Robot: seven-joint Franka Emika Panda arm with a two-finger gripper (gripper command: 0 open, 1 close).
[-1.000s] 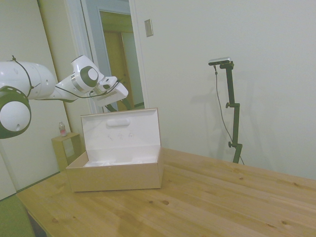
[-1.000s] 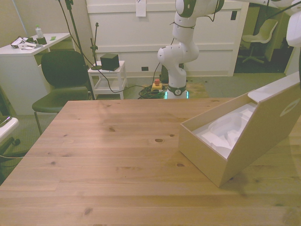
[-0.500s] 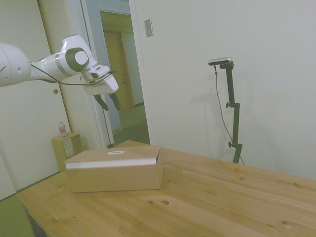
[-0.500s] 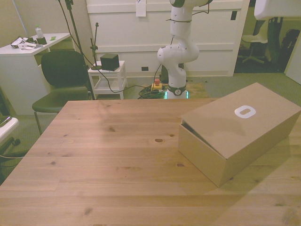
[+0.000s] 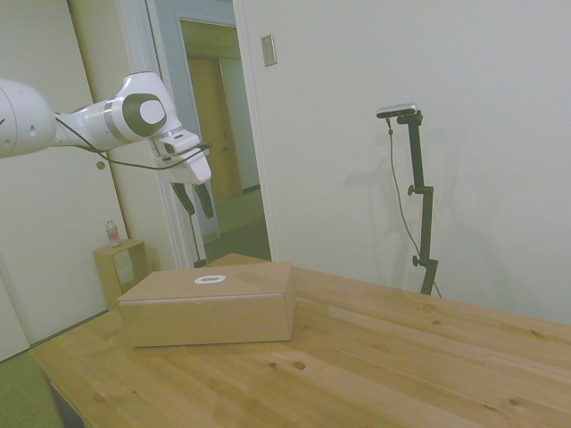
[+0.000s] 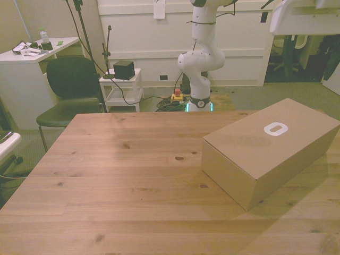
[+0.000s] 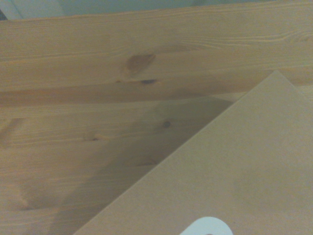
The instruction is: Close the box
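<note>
**Lid down, gripper clear above the box**

Directly below the gripper (image 5: pixel 194 199), well apart from it: the large brown cardboard shoebox-shaped box (image 5: pixel 208 305), resting on the pale wooden plank table (image 5: pixel 375 361), near its corner. A second ago its lid stood upright, white inside showing; half a second ago a thin gap remained along the front edge. Now the lid sits flush, its white oval cut-out (image 6: pixel 275 128) facing up. The fingers hang fully open, holding nothing. Wrist view shows only the lid's flat top (image 7: pixel 234 181) and bare planks beside it.

Beyond the gripper, an open doorway (image 5: pixel 214 134).

Judgement: the closing looks done; at most a pull-back remains.
</note>
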